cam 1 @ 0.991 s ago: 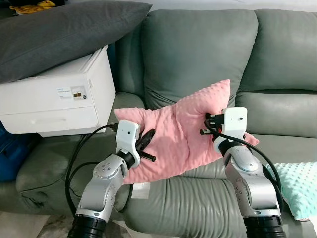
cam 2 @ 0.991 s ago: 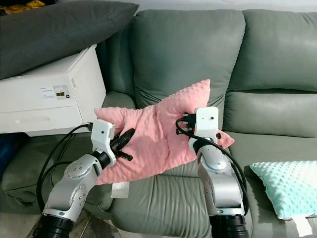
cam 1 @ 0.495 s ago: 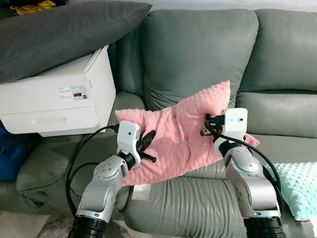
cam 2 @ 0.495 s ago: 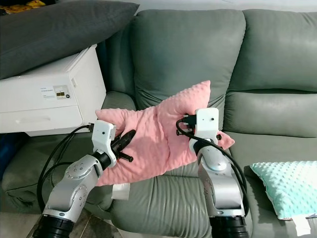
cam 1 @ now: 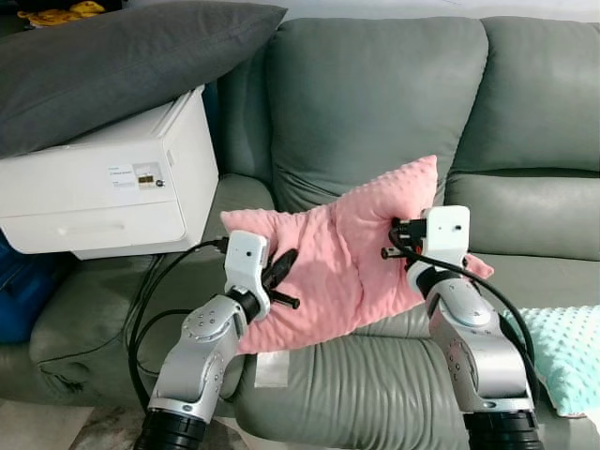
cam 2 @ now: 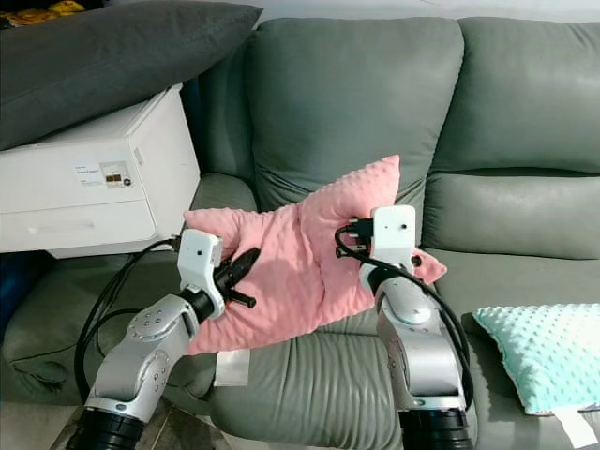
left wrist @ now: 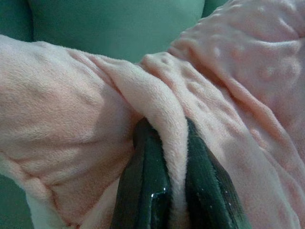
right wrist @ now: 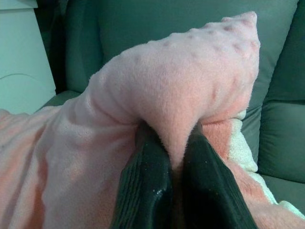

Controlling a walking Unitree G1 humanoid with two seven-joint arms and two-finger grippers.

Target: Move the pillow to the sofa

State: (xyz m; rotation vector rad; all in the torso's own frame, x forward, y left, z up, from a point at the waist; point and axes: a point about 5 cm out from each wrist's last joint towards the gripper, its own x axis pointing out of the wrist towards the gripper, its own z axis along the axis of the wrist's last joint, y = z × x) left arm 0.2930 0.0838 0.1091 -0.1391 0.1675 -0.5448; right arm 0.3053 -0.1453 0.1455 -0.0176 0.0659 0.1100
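The pink pillow (cam 1: 342, 258) hangs above the sofa (cam 1: 375, 103) seat, between both arms. Its folds show between the fingertips. The left claw (left wrist: 172, 143) pinches one fold, the right claw (right wrist: 171, 143) pinches another; both forearms reach forward and up.

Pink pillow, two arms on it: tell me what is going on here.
The robot holds the pink pillow up in front of the grey sofa, above the seat's front edge. The left gripper is shut on a fold of its fabric at one end, and the right gripper is shut on a fold nearer the other end. A white printer sits on the sofa's left end with a dark grey cushion on top; a mint pillow lies to the right.
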